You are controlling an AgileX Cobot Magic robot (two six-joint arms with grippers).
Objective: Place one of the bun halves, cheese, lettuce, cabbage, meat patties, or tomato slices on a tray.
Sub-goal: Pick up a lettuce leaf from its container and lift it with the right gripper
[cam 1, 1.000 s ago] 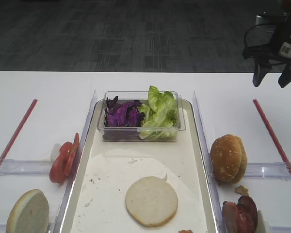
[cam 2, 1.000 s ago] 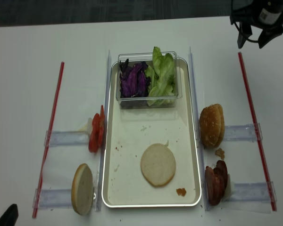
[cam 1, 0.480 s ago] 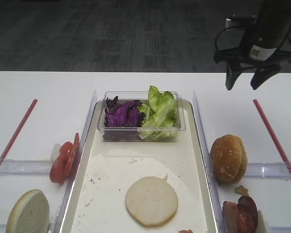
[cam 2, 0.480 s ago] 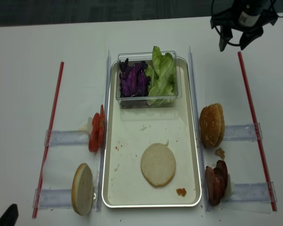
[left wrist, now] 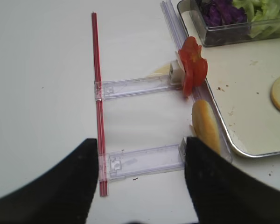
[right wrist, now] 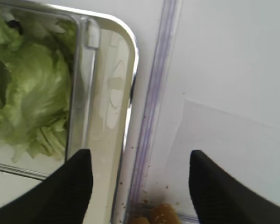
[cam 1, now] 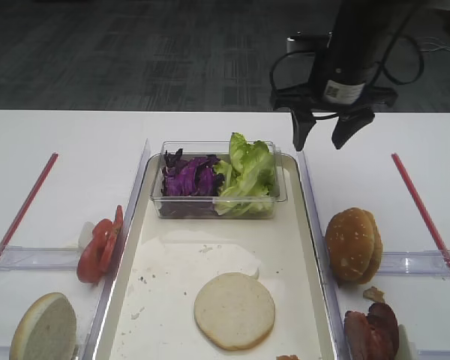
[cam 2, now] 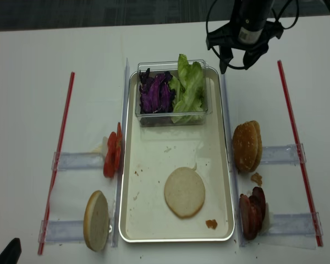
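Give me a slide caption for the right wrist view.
Right gripper, jaws open, hovering over the tray corner beside the lettuce tub.

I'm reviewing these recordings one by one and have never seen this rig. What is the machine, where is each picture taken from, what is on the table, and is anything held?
It is a two-armed robot. Two pictures look down from above; two come from cameras on the wrists. The right gripper hangs open and empty near the tray's far right corner. The left gripper is open and empty too. On the tray: one bun half and a clear tub of cabbage and lettuce. Beside it: tomato slices, more buns, meat patties.
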